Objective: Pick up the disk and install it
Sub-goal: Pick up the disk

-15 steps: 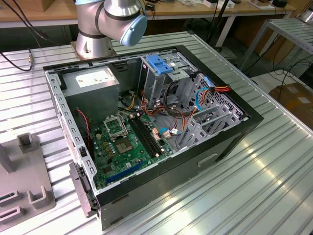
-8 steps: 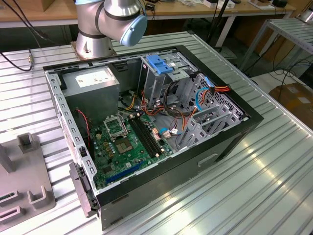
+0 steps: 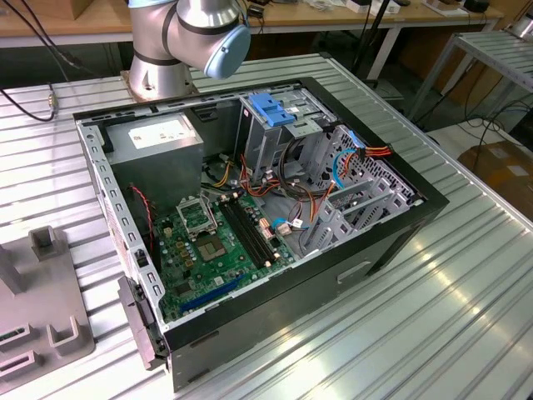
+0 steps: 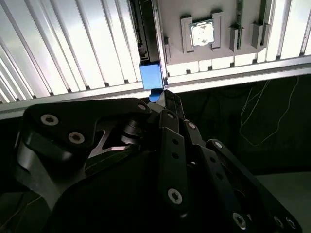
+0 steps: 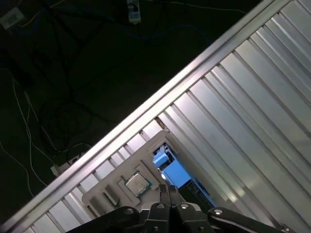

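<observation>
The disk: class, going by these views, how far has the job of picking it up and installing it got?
Done: nothing yet; the disk stands on edge at the side of the grey fixture plate. In hand: the tool points at the disk's blue bracket with jaws shut, gripping nothing. Left: the disk is neither lifted nor in the computer case.

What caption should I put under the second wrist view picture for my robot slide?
The gripper points at the disk with its blue bracket, beside a grey tray holding a shiny chip.
</observation>
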